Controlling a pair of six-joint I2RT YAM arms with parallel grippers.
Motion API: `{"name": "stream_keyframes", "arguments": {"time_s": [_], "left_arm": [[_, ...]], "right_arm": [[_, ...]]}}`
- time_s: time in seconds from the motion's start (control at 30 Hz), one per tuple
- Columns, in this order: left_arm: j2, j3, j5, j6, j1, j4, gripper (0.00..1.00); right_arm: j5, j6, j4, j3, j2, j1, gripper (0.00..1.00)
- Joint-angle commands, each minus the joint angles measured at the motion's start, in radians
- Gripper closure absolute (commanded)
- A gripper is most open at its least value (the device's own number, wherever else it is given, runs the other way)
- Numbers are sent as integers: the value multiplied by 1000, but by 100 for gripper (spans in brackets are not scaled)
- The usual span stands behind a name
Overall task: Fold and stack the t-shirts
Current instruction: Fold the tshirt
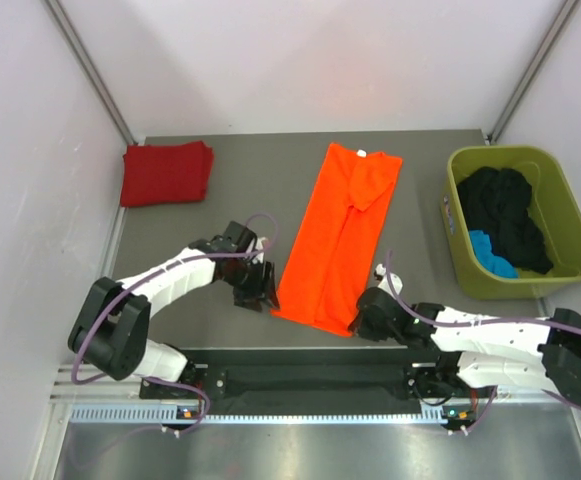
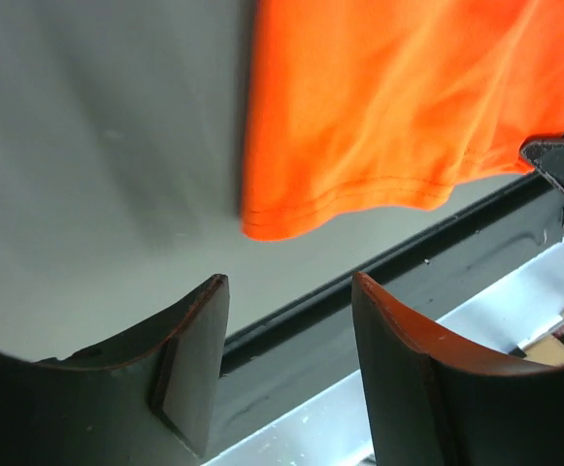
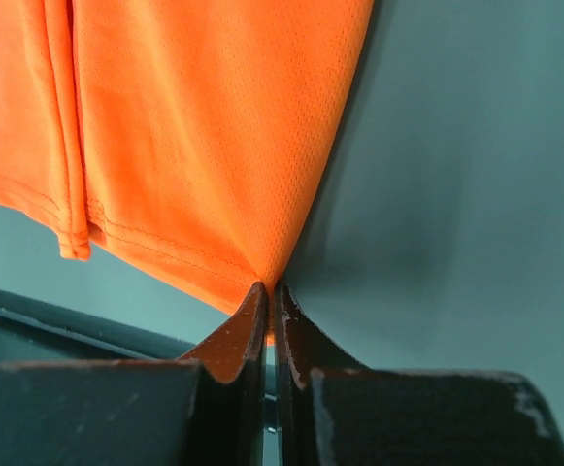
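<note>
The orange t-shirt (image 1: 338, 235) lies in the middle of the grey surface (image 1: 230, 210). It is folded along its length into a long narrow strip, a little slanted, with the collar at the far end and the hem at the near end. One sleeve is folded over on top of the strip.

The left arm (image 1: 170, 270) reaches to the near left corner of the orange t-shirt. The left jaws stand apart, with nothing between them. In the left wrist view the hem corner of the orange t-shirt (image 2: 388, 107) lies just beyond them, close but not touching.

The right arm (image 1: 480, 330) reaches to the near right corner of the orange t-shirt. In the right wrist view the right jaws are pressed together, and the corner of the hem (image 3: 194, 126) is clamped between their tips.

The dark red t-shirt (image 1: 166, 173) lies folded, well apart to the left of the orange t-shirt, near the far edge of the surface.

To the right of the orange t-shirt stands a green tub (image 1: 560, 180). Inside it are black clothes (image 1: 510, 215) and a blue piece (image 1: 490, 255).
</note>
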Motion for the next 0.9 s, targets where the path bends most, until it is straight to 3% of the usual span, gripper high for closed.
{"name": "stream_keyframes", "arguments": {"time_s": [0.0, 0.67, 0.8, 0.87], "left_arm": [[-23, -18, 0, -96, -52, 103, 42], [30, -111, -95, -153, -73, 192, 54], [40, -119, -97, -161, -74, 202, 65], [35, -124, -80, -164, -74, 216, 76]], "right_arm": [[-39, -22, -42, -25, -27, 16, 100], [-34, -8, -61, -67, -81, 16, 100], [-33, -7, -65, -80, -98, 16, 100], [-31, -11, -73, -83, -113, 16, 100]]}}
